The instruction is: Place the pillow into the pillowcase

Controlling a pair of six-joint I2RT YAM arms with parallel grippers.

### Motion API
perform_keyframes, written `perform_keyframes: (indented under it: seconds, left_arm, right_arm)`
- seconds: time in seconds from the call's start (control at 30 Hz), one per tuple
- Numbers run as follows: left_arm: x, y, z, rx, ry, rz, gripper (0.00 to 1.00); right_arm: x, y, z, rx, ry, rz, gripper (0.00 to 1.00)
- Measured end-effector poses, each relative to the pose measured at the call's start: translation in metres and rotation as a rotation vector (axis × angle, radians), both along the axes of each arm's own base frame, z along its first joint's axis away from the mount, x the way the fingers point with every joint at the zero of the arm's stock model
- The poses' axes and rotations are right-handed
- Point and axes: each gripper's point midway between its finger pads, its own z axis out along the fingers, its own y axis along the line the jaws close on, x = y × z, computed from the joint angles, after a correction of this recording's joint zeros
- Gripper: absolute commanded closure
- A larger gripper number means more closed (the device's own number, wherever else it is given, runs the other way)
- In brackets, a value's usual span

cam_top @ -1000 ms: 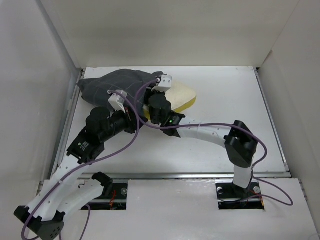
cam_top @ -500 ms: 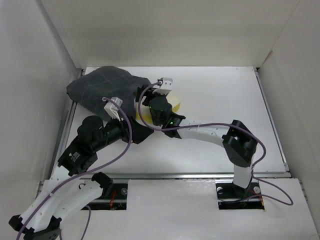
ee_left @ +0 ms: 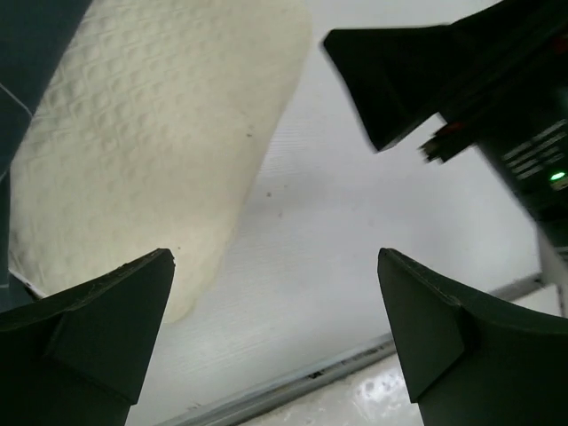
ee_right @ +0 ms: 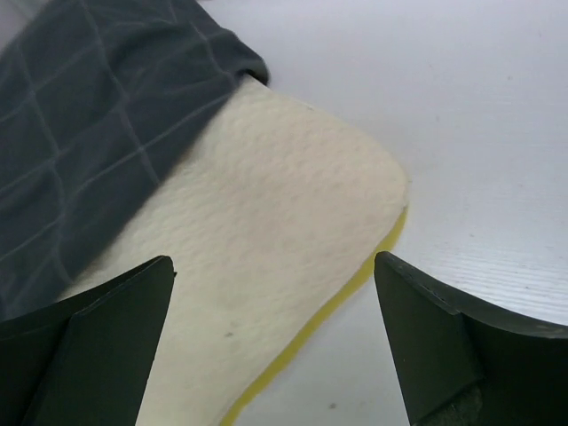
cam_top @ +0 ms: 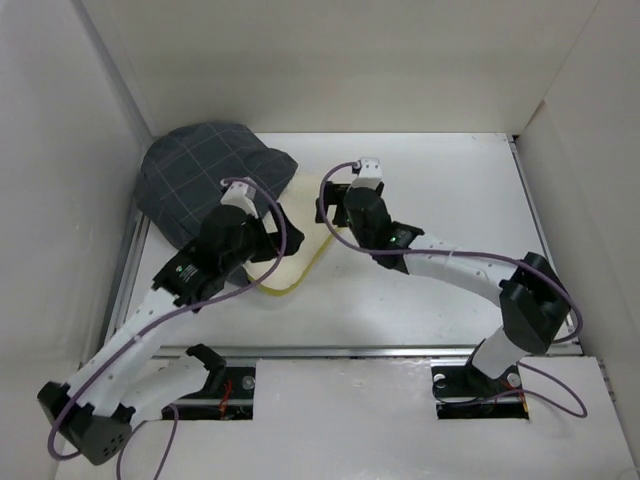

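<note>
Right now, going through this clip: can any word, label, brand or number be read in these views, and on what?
No text is readable in any view.
White marking on the left arm, on its black link: too small to read.
The pillow and the pillowcase: no print or label shows.

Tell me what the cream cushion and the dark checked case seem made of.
Cream rectangular pillow: probably soft padded textile, matte, with a dimpled embossed face and a yellow edge. Dark grey checked pillowcase: probably thin woven cloth, matte, draping in soft folds, with fine light grid lines. The exact fibre cannot be told.
</note>
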Motion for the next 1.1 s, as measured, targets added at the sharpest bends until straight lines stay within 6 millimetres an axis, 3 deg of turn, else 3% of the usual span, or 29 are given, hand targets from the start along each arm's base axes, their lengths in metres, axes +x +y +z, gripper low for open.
perform_keyframes:
  seconds: [0.17, 0.27, 0.37, 0.43, 0.5, 0.53, 0.57, 0.6, 0.8, 0.93, 1.03, 1.1]
  left_arm:
    - [0.036, -0.001, -0.046, 0.140, 0.106, 0.062, 0.00]
    - [0.047, -0.006, -0.060, 0.190, 0.124, 0.036, 0.00]
    - [0.056, -0.017, -0.060, 0.217, 0.091, -0.031, 0.00]
    - [0.065, -0.026, -0.056, 0.245, 0.055, -0.075, 0.00]
    - [0.076, -0.037, -0.050, 0.279, 0.020, -0.117, 0.00]
    - [0.082, -0.044, -0.048, 0.295, 0.005, -0.140, 0.00]
    - [0.089, -0.050, -0.046, 0.313, -0.009, -0.158, 0.00]
    - [0.095, -0.056, -0.046, 0.330, -0.021, -0.176, 0.00]
    - [0.112, -0.072, -0.081, 0.443, 0.013, -0.255, 0.00]
    - [0.099, -0.080, -0.103, 0.523, 0.039, -0.284, 0.00]
    - [0.088, -0.090, -0.104, 0.590, 0.004, -0.261, 0.00]
    - [0.083, -0.094, -0.102, 0.623, -0.021, -0.241, 0.00]
  right_arm:
    - [0.062, -0.048, -0.057, 0.013, 0.186, -0.027, 0.01]
    - [0.095, -0.067, -0.097, 0.025, 0.297, -0.038, 0.01]
    - [0.111, -0.061, -0.130, 0.033, 0.381, -0.003, 0.02]
    - [0.114, -0.049, -0.146, 0.035, 0.415, 0.036, 0.14]
    - [0.117, -0.035, -0.154, 0.052, 0.435, 0.083, 0.34]
    - [0.117, -0.030, -0.154, 0.065, 0.441, 0.104, 0.74]
    - [0.116, -0.024, -0.154, 0.079, 0.444, 0.133, 0.95]
    - [0.114, -0.018, -0.151, 0.101, 0.444, 0.160, 1.00]
    - [0.086, -0.012, -0.124, 0.164, 0.448, 0.286, 1.00]
    - [0.064, -0.016, -0.082, 0.206, 0.427, 0.359, 1.00]
    - [0.052, -0.018, -0.052, 0.237, 0.400, 0.405, 1.00]
    - [0.045, -0.021, -0.043, 0.249, 0.399, 0.423, 1.00]
